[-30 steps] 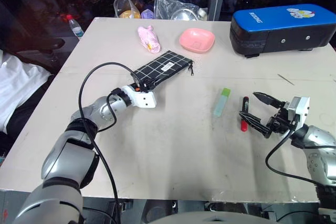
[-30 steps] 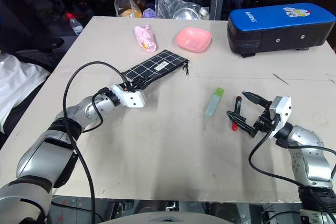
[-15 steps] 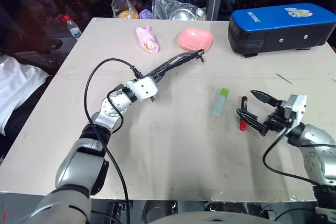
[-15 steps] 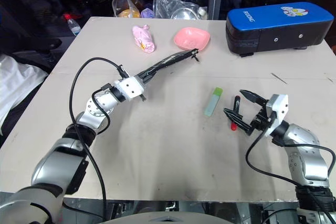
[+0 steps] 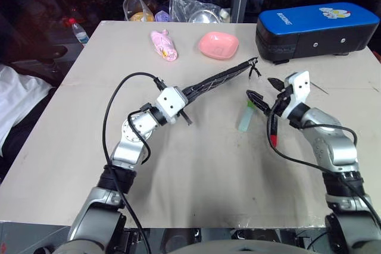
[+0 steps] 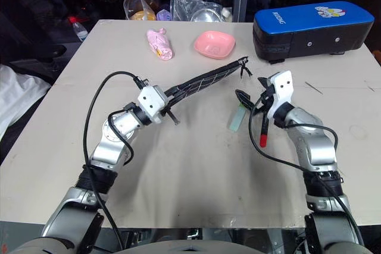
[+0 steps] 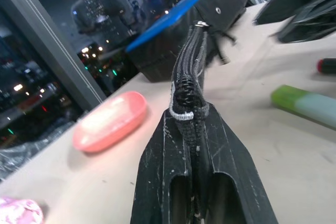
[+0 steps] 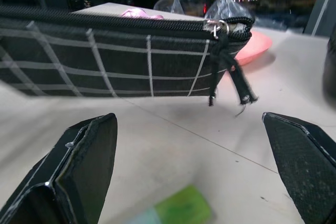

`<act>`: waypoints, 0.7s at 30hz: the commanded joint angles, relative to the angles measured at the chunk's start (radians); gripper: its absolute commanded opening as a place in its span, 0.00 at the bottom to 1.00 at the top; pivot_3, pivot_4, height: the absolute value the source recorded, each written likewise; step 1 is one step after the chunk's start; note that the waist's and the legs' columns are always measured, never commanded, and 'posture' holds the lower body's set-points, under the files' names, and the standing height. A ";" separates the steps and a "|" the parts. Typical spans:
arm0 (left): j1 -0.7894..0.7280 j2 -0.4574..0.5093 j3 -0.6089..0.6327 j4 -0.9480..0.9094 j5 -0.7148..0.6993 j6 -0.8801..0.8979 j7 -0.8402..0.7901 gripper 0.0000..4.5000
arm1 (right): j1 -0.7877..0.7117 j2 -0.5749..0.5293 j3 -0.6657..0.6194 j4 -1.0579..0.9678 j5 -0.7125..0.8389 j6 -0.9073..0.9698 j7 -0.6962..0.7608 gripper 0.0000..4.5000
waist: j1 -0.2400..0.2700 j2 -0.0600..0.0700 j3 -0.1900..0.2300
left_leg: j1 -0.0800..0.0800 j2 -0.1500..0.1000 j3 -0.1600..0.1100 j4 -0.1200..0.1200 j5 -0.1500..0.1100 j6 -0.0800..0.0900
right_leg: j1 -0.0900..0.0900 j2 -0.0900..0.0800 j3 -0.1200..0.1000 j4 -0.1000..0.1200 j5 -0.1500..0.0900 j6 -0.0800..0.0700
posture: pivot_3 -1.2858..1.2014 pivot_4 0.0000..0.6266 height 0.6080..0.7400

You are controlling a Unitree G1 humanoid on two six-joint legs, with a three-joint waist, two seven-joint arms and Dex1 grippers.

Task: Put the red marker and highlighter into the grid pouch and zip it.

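Black grid fabric is pinched edge-on between the closed fingers of the left gripper [image 7: 197,182], so the grid pouch [image 5: 217,80] is held off the table [image 5: 196,176] with its zipper edge uppermost. Its long axis runs from that grip up and away toward the robot's right, ending near the blue-and-black hard case [image 5: 315,31]. At that far end the black zipper pull [image 8: 227,72] is seen hanging down, and the teeth beside it look shut, though the head views are too coarse to be sure along the whole length.

The right gripper [image 5: 265,96] is spread wide and holds nothing; it is pointed across toward the pull end of the pouch, with the dangling pull lying just ahead of the gap between its two fingers [image 8: 86,145]. The right arm is therefore judged the nearer one for working the zipper, while the left serves as the anchor.

Neither pen is yet inside. The highlighter [image 5: 245,118] lies flat on the table just below the right gripper, its long axis running roughly away from the robot, and the red marker [image 5: 273,129] lies just beside it on the robot's right, nearly parallel. Both sit closer to the right hand than to the left
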 commanded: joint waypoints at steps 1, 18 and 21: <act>0.013 -0.006 0.020 -0.077 0.003 0.020 -0.003 0.00 | -0.076 0.014 -0.010 0.044 0.000 0.029 -0.021 1.00 | -0.001 0.000 0.000 | 0.000 0.000 0.000 0.000 0.000 0.000 | 0.000 0.000 0.000 0.000 0.000 0.000 | 0.52 0.24 1.00; 0.048 -0.016 0.017 -0.118 0.015 0.055 -0.046 0.00 | -0.199 0.025 0.010 0.230 -0.055 -0.027 0.016 0.41 | -0.004 0.000 0.000 | 0.000 0.001 0.002 -0.001 0.000 0.000 | -0.002 0.000 0.002 0.001 0.000 0.000 | 0.52 0.24 1.00; 0.052 -0.015 0.017 -0.115 0.020 0.054 -0.049 0.00 | -0.200 0.020 0.007 0.226 -0.057 -0.028 0.020 0.08 | -0.004 0.000 0.000 | -0.001 0.001 0.002 -0.001 0.000 0.000 | -0.003 0.000 0.002 0.001 0.000 0.000 | 0.52 0.24 1.00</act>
